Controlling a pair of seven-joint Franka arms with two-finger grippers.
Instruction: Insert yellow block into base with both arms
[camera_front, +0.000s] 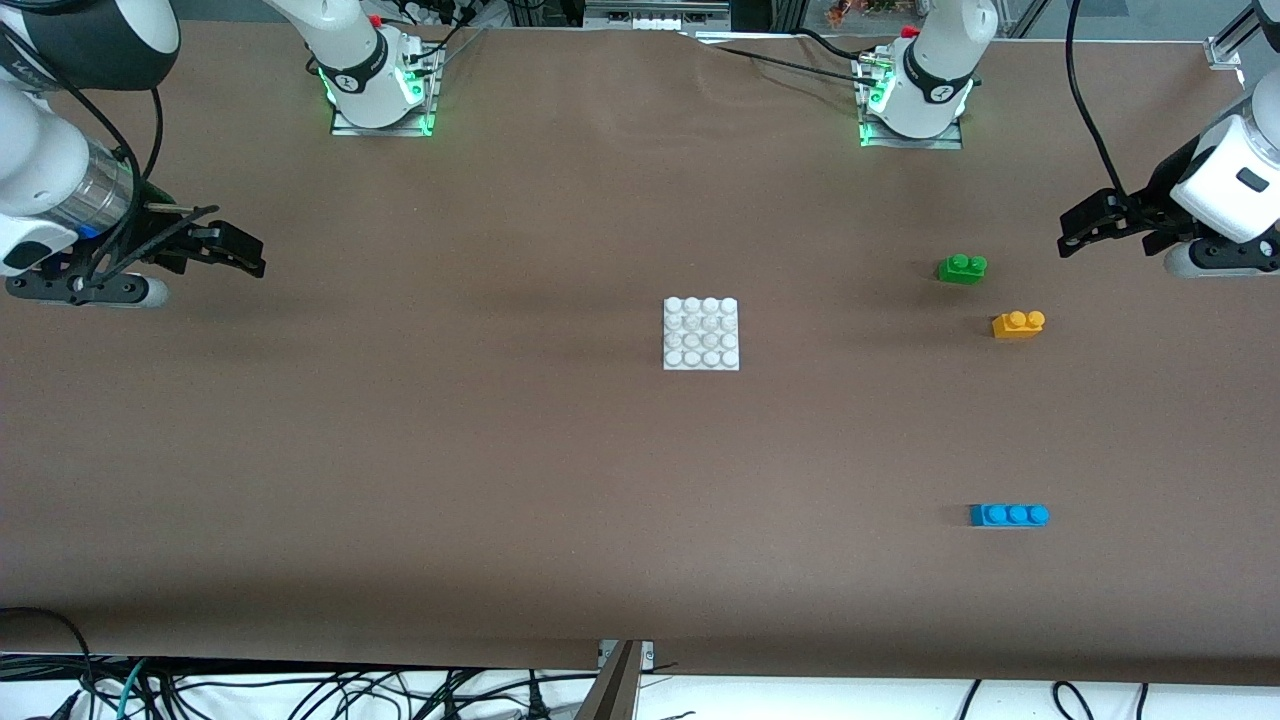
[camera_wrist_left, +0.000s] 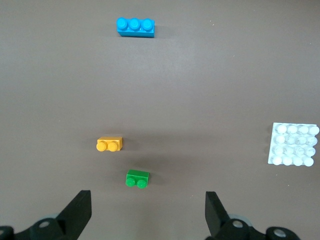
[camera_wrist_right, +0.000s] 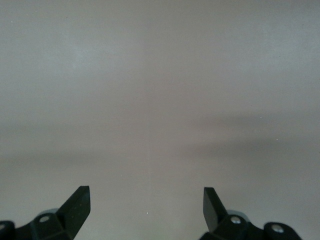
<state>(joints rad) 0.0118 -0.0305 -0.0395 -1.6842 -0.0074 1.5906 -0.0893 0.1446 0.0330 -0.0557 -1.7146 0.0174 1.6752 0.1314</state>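
Observation:
The yellow block (camera_front: 1018, 324) lies on the brown table toward the left arm's end, studs up; it also shows in the left wrist view (camera_wrist_left: 109, 144). The white base (camera_front: 701, 333) lies at the table's middle and shows at the edge of the left wrist view (camera_wrist_left: 293, 144). My left gripper (camera_front: 1075, 236) is open and empty, up in the air over the table's end, apart from the yellow block; its fingers (camera_wrist_left: 80, 210) frame bare table. My right gripper (camera_front: 250, 258) is open and empty over the table's other end; its wrist view shows only bare table between the fingers (camera_wrist_right: 79, 204).
A green two-stud brick (camera_front: 962, 268) lies beside the yellow block, farther from the front camera; it shows in the left wrist view (camera_wrist_left: 137, 178). A blue three-stud brick (camera_front: 1009, 514) lies nearer the front camera, also in the left wrist view (camera_wrist_left: 135, 27).

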